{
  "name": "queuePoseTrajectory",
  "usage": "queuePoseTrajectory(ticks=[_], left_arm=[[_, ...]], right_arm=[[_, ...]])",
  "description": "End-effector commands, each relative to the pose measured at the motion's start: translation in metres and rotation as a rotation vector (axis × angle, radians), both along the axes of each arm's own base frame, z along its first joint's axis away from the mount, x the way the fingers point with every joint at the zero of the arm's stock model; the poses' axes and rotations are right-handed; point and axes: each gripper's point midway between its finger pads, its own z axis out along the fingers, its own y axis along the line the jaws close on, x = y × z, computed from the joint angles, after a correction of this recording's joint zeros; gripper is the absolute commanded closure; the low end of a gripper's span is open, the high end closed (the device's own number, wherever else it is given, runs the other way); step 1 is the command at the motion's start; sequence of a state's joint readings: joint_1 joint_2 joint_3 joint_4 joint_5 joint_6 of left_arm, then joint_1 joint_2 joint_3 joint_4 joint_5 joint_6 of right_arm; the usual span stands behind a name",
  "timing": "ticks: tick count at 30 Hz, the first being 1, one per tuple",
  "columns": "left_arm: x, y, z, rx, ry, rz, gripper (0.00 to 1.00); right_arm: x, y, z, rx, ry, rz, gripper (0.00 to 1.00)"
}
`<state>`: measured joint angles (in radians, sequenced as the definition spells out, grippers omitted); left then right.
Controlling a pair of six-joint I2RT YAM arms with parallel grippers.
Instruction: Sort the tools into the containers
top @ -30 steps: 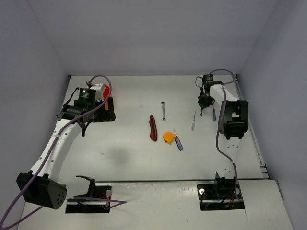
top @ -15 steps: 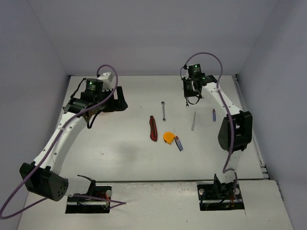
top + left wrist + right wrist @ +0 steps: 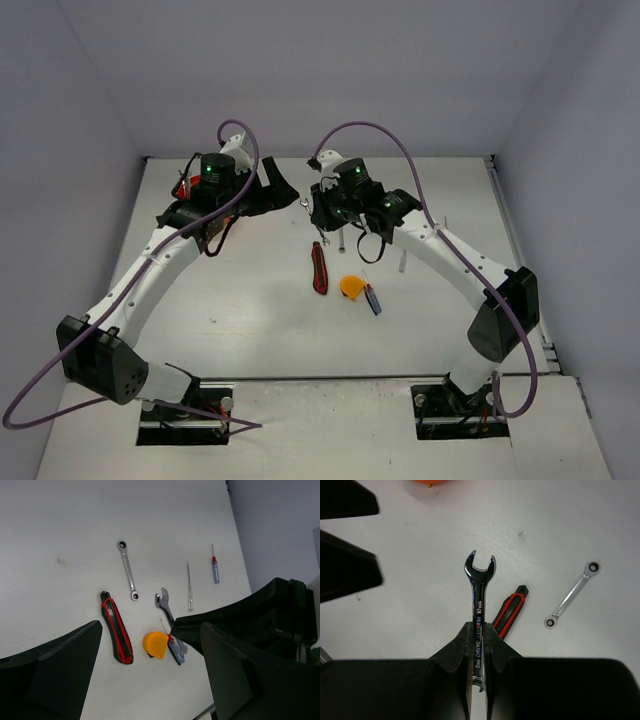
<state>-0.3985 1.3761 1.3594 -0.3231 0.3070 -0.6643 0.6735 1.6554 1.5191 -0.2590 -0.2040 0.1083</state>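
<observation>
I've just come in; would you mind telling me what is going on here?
Two robot arms are sorting tools on a white table. The right gripper is shut on a thin silver open-end wrench, held off the table. The left gripper is open and empty close beside it. A red-black handled tool, round orange tape measure, blue-red handled screwdriver and silver ratchet wrench lie loose on the table.

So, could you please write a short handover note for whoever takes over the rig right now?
Left gripper open, empty, near the right one.
Right gripper shut on an open-end wrench, above the table.
Tub far left, mostly hidden behind the left arm; contents unseen.
On the table: ratchet wrench, red-black tool, tape measure, blue-red screwdriver.
Left to do: bin the wrench, then the rest.
</observation>
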Motion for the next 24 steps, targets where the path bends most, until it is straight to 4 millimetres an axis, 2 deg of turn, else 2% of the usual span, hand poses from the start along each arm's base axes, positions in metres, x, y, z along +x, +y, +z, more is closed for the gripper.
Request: queuePoseTrajectory(ticks=[1, 8, 16, 19, 21, 24], left_arm=[[0.011, -0.014, 0.048, -0.13, -0.127, 0.002, 0.24], [0.014, -0.026, 0.044, -0.166, -0.082, 0.005, 0.3], [0.016, -0.033, 0.013, -0.123, -0.016, 0.003, 0.44], [0.017, -0.034, 0.01, -0.123, -0.012, 0.0, 0.5], [0.018, -0.035, 0.013, -0.128, -0.024, -0.003, 0.58], [0.019, -0.034, 0.017, -0.117, -0.05, -0.005, 0.82]], right_arm=[[-0.002, 0.019, 0.055, 0.145, -0.122, 0.038, 1.0], [-0.012, 0.033, 0.062, 0.179, -0.132, 0.071, 1.0], [-0.015, 0.038, 0.069, 0.221, -0.141, 0.092, 1.0], [-0.016, 0.04, 0.069, 0.23, -0.139, 0.096, 1.0], [-0.016, 0.04, 0.067, 0.232, -0.137, 0.097, 1.0], [-0.015, 0.041, 0.066, 0.233, -0.136, 0.098, 1.0]])
